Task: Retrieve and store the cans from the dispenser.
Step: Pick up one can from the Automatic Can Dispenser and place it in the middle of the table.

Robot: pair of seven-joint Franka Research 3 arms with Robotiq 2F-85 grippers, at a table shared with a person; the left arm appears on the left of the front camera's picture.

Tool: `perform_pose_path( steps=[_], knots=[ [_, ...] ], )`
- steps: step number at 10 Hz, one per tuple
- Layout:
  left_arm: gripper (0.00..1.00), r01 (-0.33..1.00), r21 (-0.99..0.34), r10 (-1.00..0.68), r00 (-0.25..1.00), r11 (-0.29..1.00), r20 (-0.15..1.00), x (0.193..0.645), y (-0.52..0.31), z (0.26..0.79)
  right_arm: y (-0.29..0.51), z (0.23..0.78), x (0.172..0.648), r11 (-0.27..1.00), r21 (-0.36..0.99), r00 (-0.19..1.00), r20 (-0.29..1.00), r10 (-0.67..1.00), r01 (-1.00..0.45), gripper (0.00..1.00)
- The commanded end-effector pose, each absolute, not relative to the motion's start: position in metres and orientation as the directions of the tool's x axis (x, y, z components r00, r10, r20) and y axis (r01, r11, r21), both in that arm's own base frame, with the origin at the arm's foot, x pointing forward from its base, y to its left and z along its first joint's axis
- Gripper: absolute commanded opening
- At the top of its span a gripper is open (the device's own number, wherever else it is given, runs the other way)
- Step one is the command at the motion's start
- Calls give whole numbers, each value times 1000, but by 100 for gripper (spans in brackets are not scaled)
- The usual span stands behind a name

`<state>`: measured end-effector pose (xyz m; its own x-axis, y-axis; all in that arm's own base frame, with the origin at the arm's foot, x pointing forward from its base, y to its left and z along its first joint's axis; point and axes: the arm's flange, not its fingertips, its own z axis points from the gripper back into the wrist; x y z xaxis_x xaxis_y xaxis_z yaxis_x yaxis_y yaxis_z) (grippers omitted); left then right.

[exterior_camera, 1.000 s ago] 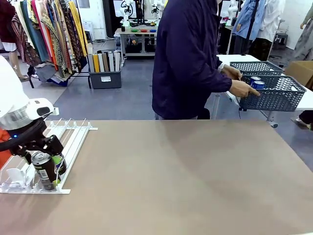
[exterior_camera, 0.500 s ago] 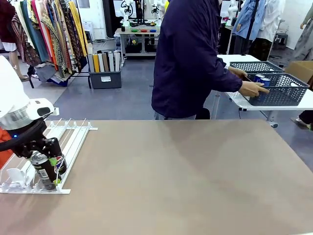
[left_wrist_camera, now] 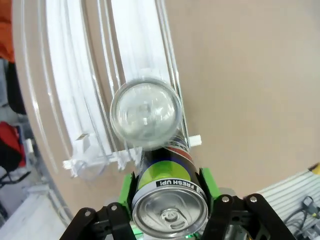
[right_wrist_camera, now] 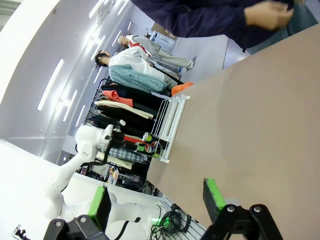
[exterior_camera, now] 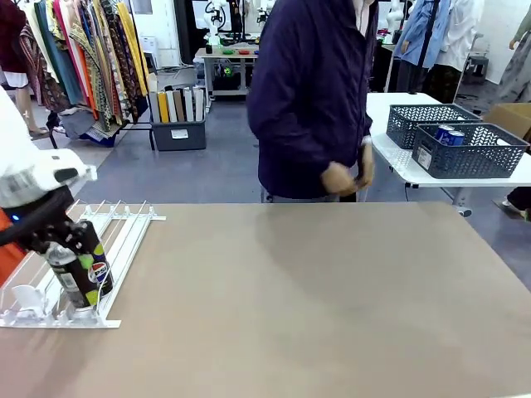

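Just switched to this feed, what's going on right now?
The left hand is shut on a Pepsi can at the near end of the dispenser, with another can in the rails beside it. The right hand hangs open over the table. The person stands across it, hands off the table.

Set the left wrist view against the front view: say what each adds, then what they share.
The left wrist view adds the held can seen end-on, with its silver top and pull tab, a FRESH UP! print, and green pads pressed on both its sides. The front view adds the can's Pepsi logo, the person at the far side, and a grey mesh basket holding blue cans on a white side table. Shared: the left claw shut on that can at the dispenser end, and the brown table.
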<state>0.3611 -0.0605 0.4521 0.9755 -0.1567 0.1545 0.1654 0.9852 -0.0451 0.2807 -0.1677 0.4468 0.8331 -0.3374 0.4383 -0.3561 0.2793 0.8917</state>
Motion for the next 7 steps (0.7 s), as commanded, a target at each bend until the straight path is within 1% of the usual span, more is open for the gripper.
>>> perform_pose_path(
  steps=[1, 2, 3, 5, 7],
  knots=[
    [0, 276, -74, -241, 920, 958, 307, 298, -54, 508, -167, 451, 284, 262, 891, 822, 445, -356, -369, 100],
    [0, 298, -68, -253, 893, 952, 373, 285, -54, 534, -167, 451, 284, 262, 891, 822, 445, -356, -369, 100],
    [0, 307, -48, -260, 872, 950, 415, 277, -52, 554, -167, 451, 284, 262, 891, 822, 445, -356, -369, 100],
    [0, 294, -39, -233, 824, 955, 516, 267, -46, 583, -167, 451, 284, 262, 891, 822, 445, -356, -369, 100],
    [0, 288, -101, -193, 825, 952, 532, 271, -37, 588, -167, 451, 284, 262, 891, 822, 445, -356, -369, 100]
  ],
)
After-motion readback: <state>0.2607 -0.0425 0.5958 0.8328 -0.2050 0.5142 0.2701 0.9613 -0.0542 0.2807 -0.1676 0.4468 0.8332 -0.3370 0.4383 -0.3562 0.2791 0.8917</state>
